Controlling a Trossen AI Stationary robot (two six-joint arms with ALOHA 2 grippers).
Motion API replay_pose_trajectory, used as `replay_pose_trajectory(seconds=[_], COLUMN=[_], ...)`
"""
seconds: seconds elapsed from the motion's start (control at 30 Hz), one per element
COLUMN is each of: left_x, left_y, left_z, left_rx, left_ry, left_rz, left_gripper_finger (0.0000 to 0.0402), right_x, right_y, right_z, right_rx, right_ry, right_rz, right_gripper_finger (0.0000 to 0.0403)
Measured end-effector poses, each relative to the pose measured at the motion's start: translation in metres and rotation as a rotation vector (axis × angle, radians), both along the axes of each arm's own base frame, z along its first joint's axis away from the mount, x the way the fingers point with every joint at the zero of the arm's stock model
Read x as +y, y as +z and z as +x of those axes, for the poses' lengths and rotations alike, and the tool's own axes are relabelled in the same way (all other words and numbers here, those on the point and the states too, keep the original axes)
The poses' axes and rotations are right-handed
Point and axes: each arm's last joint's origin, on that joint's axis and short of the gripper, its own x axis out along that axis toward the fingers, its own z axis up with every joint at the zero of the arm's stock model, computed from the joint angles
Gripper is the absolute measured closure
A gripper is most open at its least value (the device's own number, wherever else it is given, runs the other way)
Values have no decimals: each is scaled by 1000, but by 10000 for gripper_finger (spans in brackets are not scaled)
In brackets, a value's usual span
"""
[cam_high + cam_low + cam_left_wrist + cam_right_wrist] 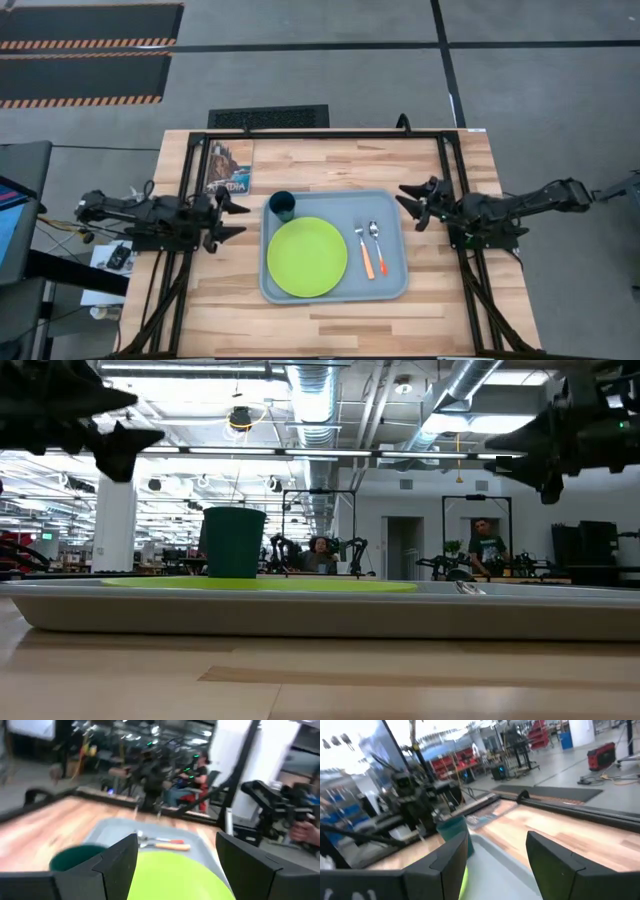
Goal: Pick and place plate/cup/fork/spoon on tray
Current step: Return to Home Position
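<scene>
One person [485, 542] standing beyond wood table [340, 325]; tray [392, 285] central.

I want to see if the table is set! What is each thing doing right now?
Plate: lying flat in the tray.
Cup: upright in the tray, beside the plate.
Fork: lying in the tray, next to the spoon.
Spoon: lying in the tray.
Tray: flat on the table.
Left gripper: open, empty, left of the tray.
Right gripper: open, empty, right of the tray.
</scene>
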Motion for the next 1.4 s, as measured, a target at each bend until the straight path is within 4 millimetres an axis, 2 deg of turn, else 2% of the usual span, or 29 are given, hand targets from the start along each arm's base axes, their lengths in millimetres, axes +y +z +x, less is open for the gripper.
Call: replay_pose_trajectory(seconds=[0.27, 0.43, 0.77, 1.4], left_x=[-2, -3, -3, -3], left_y=[-3, -4, -4, -4], left_z=[-1, -1, -1, -1], left_rx=[21, 25, 35, 34], left_ry=[-76, -94, -99, -97], left_rz=[153, 208, 107, 110], left_gripper_finger=[145, 145, 145, 145], right_x=[0, 0, 0, 0], right_y=[-10, -20, -34, -34], right_z=[3, 3, 1, 1], right_rx=[140, 229, 291, 287], right_ry=[-2, -1, -15, -15], right_rz=[-95, -73, 97, 102], right_gripper_finger=[175, 175, 175, 175])
